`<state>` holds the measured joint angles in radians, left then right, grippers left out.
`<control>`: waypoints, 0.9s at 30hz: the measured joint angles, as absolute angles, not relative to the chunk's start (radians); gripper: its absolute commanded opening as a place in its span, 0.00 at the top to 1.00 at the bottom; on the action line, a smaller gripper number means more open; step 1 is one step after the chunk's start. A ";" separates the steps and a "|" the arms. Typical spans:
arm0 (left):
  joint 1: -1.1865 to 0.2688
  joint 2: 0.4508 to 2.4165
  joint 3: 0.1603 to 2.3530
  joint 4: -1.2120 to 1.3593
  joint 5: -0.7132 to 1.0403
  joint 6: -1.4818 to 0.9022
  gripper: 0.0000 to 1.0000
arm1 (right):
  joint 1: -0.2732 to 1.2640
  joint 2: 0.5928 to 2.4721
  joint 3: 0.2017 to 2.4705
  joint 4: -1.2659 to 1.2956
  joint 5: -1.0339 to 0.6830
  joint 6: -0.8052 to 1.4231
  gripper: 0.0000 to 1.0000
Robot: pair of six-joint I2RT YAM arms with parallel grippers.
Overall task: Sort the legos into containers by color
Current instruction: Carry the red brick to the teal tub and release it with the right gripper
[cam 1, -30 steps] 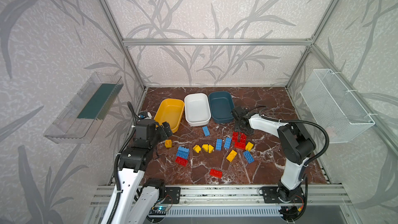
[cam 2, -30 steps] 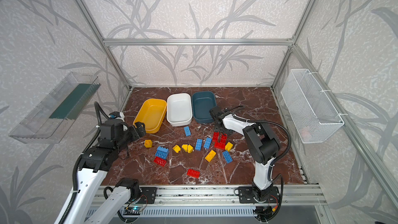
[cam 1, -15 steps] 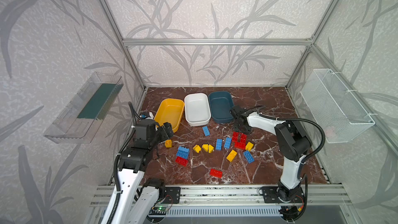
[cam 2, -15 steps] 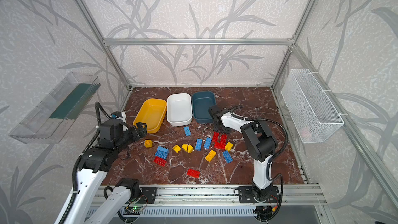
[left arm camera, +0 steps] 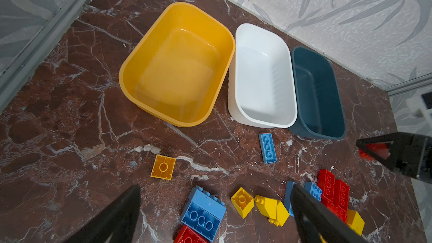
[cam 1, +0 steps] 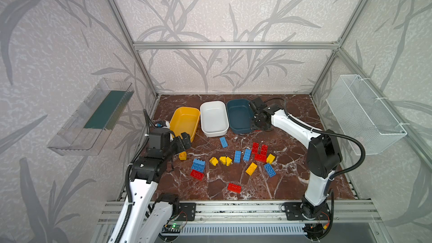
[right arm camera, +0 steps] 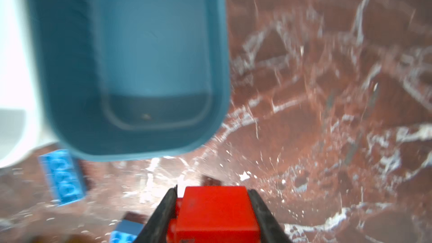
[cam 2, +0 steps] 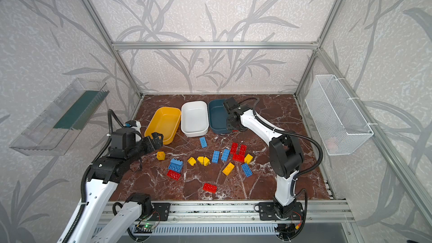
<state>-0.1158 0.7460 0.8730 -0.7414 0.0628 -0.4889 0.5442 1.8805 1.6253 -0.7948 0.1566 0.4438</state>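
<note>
1. Plainly, the right gripper (right arm camera: 212, 190) is pinching a red brick (right arm camera: 215, 211), with one dark finger pressed against each flank.
2. In both top views that gripper (cam 1: 257, 126) is raised at about 4 o'clock of the teal tub (cam 1: 238, 115), just beside its near right corner. The brick clears the surface.
3. The left gripper (left arm camera: 215, 187) hangs with its jaws spread wide and nothing between them. In a top view it (cam 2: 157, 138) lies at 6 o'clock of the yellow tub (cam 2: 163, 122), close to the near rim.
4. A square yellow brick (cam 1: 182, 155) lies just at 6 o'clock of the left gripper, apart from its fingers.
5. The three tubs stand in a row toward 12 o'clock of the marble table (cam 1: 292, 183). The white tub (cam 1: 214, 118) is in the middle, with the yellow tub on its 9 o'clock side and the teal tub on its 3 o'clock side. Their rims are close together and all three are bare inside.
6. A lone blue brick (cam 1: 223, 141) lies at 6 o'clock of the white tub.
7. The other legos are scattered across the table's middle:
   - a red cluster (cam 1: 259, 152)
   - yellow wedges (cam 1: 222, 160)
   - a blue block (cam 1: 198, 165)
   - a front red brick (cam 1: 234, 187) toward 6 o'clock
</note>
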 measured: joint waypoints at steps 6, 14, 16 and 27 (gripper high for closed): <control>-0.116 0.783 0.873 -0.741 0.097 -0.489 0.01 | 0.548 1.918 1.800 -0.781 0.115 0.392 0.69; -0.116 0.828 0.873 -0.742 0.131 -0.489 0.01 | 0.548 2.214 2.111 -0.792 0.084 0.376 0.64; -0.116 0.836 0.873 -0.741 0.136 -0.488 0.01 | 0.548 2.280 2.175 -0.812 0.076 0.374 0.63; -0.146 0.897 0.873 -0.743 0.147 -0.481 0.01 | 0.548 2.447 2.434 -0.956 0.044 0.374 0.20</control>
